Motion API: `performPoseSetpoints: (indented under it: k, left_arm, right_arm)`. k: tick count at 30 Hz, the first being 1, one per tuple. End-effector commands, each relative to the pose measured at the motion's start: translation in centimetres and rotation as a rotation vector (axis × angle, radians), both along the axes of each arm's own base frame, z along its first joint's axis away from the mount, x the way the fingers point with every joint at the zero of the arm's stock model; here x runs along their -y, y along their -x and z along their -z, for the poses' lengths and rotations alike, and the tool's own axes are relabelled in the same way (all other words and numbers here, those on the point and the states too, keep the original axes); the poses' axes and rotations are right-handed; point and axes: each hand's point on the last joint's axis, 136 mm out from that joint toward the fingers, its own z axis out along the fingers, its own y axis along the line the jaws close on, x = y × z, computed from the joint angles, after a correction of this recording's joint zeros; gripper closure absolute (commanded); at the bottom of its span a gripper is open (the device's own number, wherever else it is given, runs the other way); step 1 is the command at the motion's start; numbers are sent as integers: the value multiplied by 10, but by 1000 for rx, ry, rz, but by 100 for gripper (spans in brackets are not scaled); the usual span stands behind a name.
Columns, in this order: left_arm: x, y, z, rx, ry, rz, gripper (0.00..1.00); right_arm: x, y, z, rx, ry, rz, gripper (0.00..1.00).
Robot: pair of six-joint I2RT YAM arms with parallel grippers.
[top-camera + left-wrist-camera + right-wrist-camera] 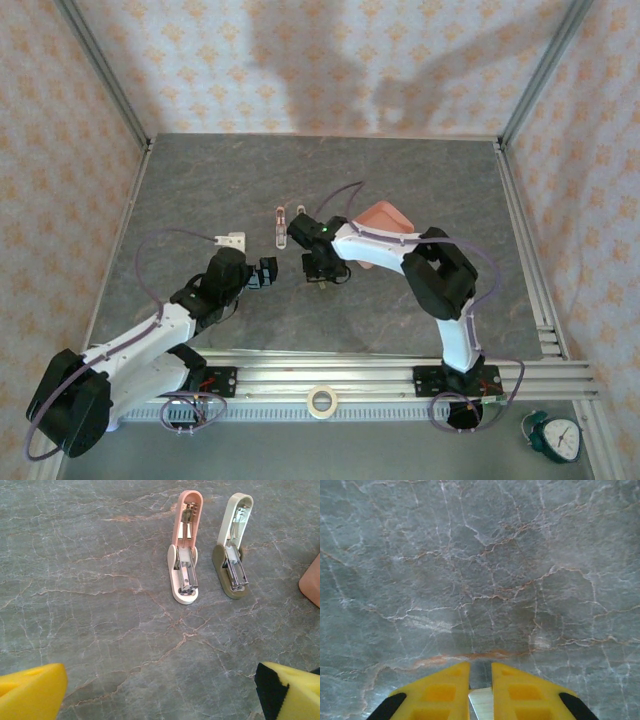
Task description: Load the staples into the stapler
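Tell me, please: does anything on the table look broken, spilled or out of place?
Nothing looks damaged or spilled. The pink stapler and the cream stapler beside it both lie hinged wide open, metal channels exposed, roughly parallel.

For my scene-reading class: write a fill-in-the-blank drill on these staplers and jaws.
1. In the left wrist view, the pink stapler lies to the ___ of the cream stapler.
2. Both staplers are hinged ___.
3. Of the left gripper and right gripper, the one whose jaws pinch a thin metallic strip is the ___ one.
Missing: left; open; right.
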Motion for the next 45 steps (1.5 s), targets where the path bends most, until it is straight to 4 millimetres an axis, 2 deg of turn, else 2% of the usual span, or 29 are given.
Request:
performPoseSetpoints:
  k: [1,4,9,16,22,27,32,35,39,45]
  left_arm:
    - [-11,4,5,-8,-27,-38,2]
    - [-10,4,5,-8,-24,-29,2]
    - [-10,4,5,-10,-28,-27,3]
    - [-8,2,0,3,-26,-20,3]
    - [-8,2,-2,6,-28,-18,3]
    - [-9,2,-1,2,-28,-21,3]
    - [-9,5,4,-15,-15,-28,3]
    - [-6,7,8,-34,10,-22,3]
    - [-7,13,13,-94,59,-65,4]
    - [3,34,26,-226,128,-34,1]
  right_arm:
    - [-6,-8,-2,28,-5,13,83]
    - [-6,-10,1,25,5,5,81]
    - [-2,-17,-4,41,16,6,63]
    - [14,-31,-9,49,14,35,54]
    - [46,-48,-11,60,27,89,52]
    - [82,-59,-11,67,87,123,51]
    - [102,-63,-24,100,138,126,51]
    - [93,-56,-35,89,85,116,52]
    - [66,-34,-40,60,27,63,54]
    - [29,1,-24,-15,33,-40,62]
